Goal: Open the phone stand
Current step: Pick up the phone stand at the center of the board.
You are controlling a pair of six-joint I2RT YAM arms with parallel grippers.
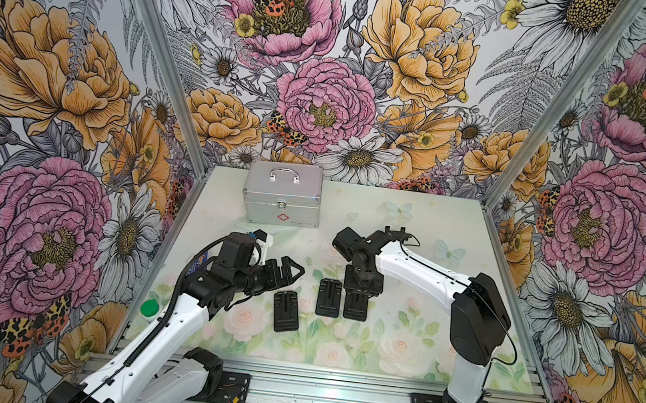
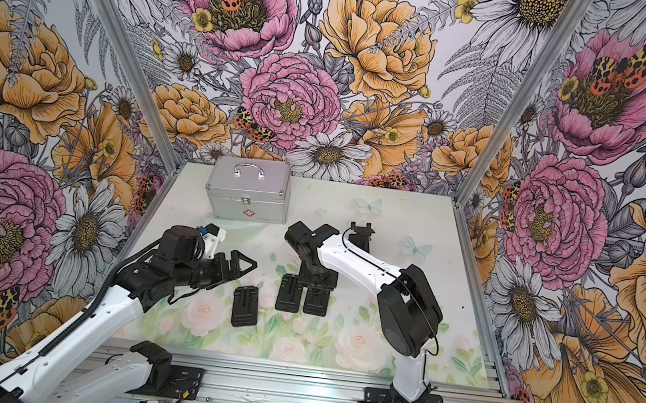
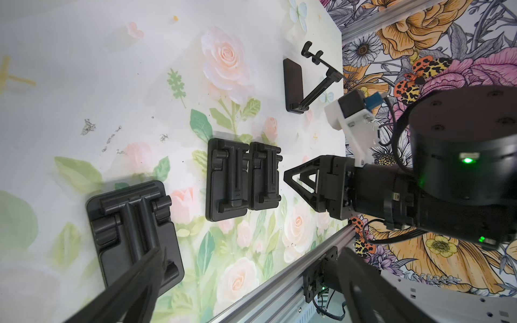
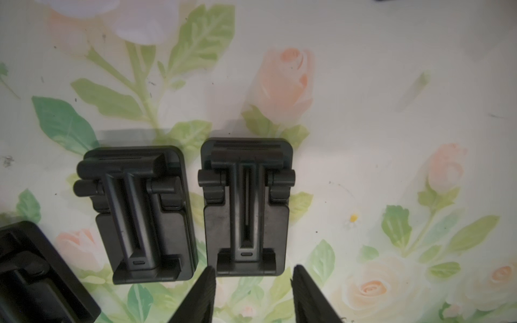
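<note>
Left gripper (image 1: 288, 270) hovers over the far end of the leftmost folded phone stand (image 1: 286, 311), jaws fully wide and holding nothing. Two more folded stands lie flat, side by side, on the worktop (image 1: 411, 318); the middle stand (image 4: 140, 215) is untouched. Right gripper (image 4: 253, 270) points straight down at the rightmost stand (image 4: 246, 207), jaws partly spread, still above one short end, not touching it. That stand's long axis runs front to back. Judgement: the right arm is the nearer.
</note>
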